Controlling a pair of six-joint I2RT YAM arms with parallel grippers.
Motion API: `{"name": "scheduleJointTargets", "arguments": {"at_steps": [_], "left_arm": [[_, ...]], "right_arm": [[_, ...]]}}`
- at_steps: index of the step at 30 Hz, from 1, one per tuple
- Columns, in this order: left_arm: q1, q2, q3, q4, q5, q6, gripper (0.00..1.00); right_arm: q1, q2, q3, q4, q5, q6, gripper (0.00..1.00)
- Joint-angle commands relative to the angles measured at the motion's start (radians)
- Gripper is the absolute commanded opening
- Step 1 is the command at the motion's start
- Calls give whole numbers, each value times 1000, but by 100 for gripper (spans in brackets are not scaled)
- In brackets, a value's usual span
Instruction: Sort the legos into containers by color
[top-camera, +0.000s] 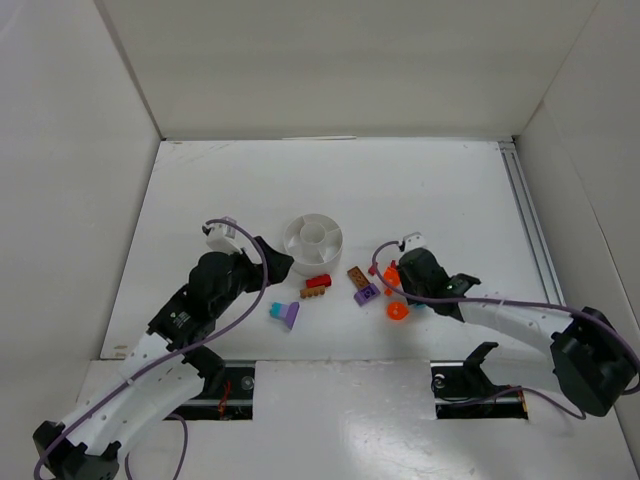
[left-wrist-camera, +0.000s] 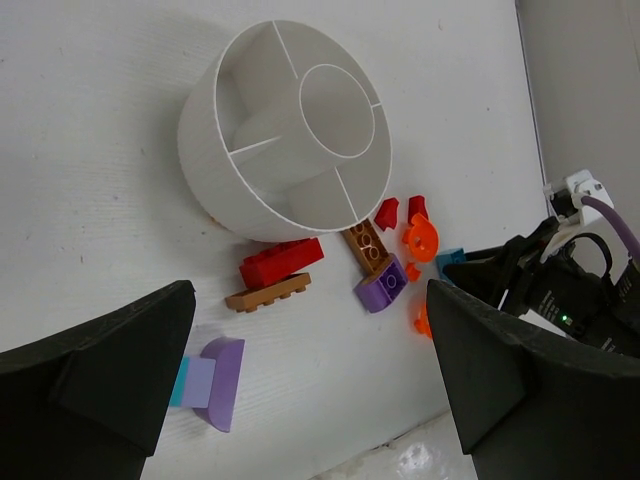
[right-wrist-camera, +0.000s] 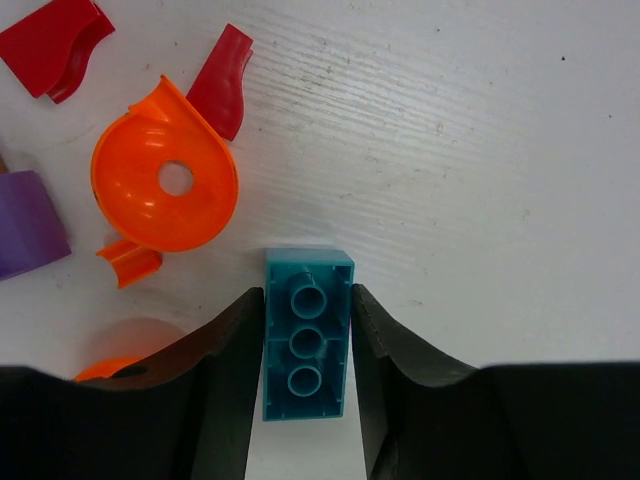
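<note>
Over on the right side of the pile, your right fingers (top-camera: 409, 297) are closed nearly all the way onto the teal brick (right-wrist-camera: 306, 340), one finger flat against each long side. From the wrist view I can't tell if it's off the table (top-camera: 450, 190) yet or just pinched where it lay.

My take on doing this step well: go straight up first. The orange round piece (right-wrist-camera: 165, 180) sits just to the left of the brick and two red bits (right-wrist-camera: 222, 80) lie just past it, so any sideways drag would shove them around. The grip is on smooth side walls and only on the near part of the brick, so I'd guess it could pivot or slip if you swing fast. Go easy.

Then carry it left and a little farther away to the white dish (left-wrist-camera: 220, 160). No bricks show in the sections I can see, so pick any wedge for teal. Get low over it before you let go, since a piece this light will probably bounce out.

Your left fingers (top-camera: 277, 262) are spread wide with nothing between them, hanging just near and left of the dish. The purple-and-teal piece (left-wrist-camera: 215, 385), red brick (left-wrist-camera: 280, 262) and brown plate (left-wrist-camera: 267, 295) lie on the table below them.
</note>
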Motion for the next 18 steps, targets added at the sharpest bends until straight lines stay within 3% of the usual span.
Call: {"name": "scheduleJointTargets", "arguments": {"at_steps": [1, 5, 7, 13, 18], "left_arm": [[-3, -15, -4, 1, -18, -5, 100], [-3, -6, -4, -9, -29, -15, 100], [-3, -6, -4, -9, -39, -15, 100], [-3, -6, 5, -18, -49, -15, 100], [-3, -24, 5, -7, -49, -15, 100]], "right_arm": [[-5, -25, -21, 70, -3, 23, 42], [-5, -35, -30, 70, -3, 23, 52], [-14, -23, -30, 61, -15, 14, 52], [-23, -22, -41, 111, -39, 3, 36], [-23, -116, -16, 249, -102, -248, 26]]}}
